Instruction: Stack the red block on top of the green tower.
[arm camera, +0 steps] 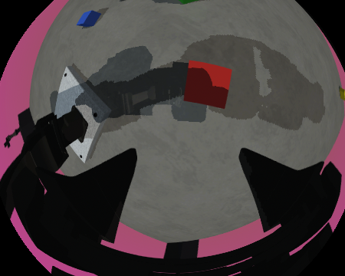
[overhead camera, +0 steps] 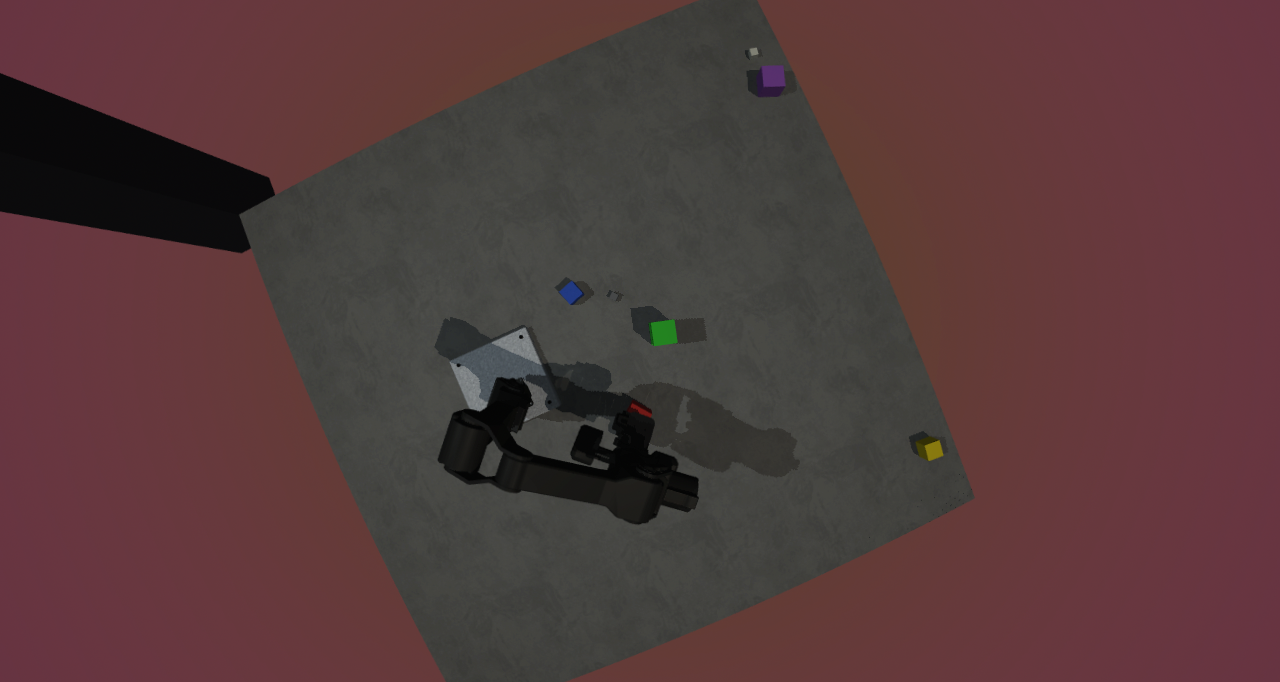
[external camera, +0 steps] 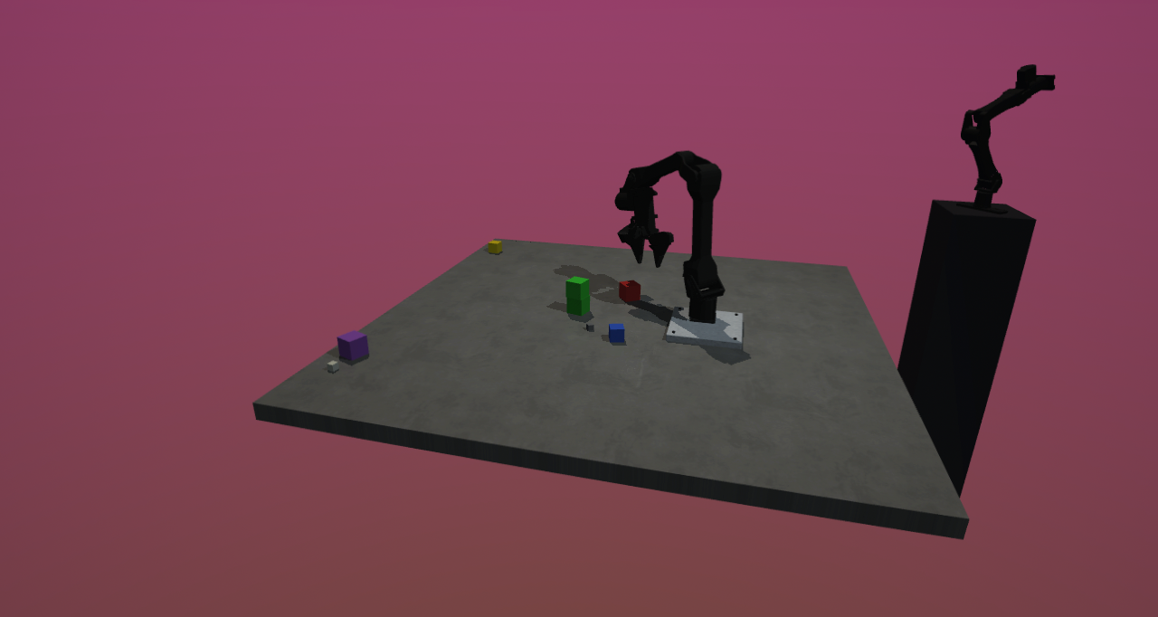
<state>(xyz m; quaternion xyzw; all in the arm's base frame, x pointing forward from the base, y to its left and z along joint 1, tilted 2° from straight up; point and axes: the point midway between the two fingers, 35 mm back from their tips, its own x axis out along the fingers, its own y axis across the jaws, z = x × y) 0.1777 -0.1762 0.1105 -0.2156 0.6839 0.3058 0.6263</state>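
Note:
The red block (overhead camera: 639,408) (external camera: 629,291) (arm camera: 208,83) lies on the grey table (overhead camera: 716,185) (external camera: 486,419), partly hidden by the arm in the top view. The green tower (overhead camera: 663,331) (external camera: 577,295), two green blocks high, stands upright a short way beyond it. My gripper (overhead camera: 631,429) (external camera: 651,252) (arm camera: 191,153) is open and empty. It hangs well above the table, near the red block and not touching it. In the wrist view the red block lies just ahead of the spread fingers.
A blue block (overhead camera: 570,292) (external camera: 616,332) (arm camera: 89,18) and a tiny grey piece (overhead camera: 614,295) (external camera: 590,327) lie near the tower. A purple block (overhead camera: 771,78) (external camera: 353,346) and a yellow block (overhead camera: 930,449) (external camera: 494,246) sit near table edges. A black pillar (external camera: 963,329) stands beside the table.

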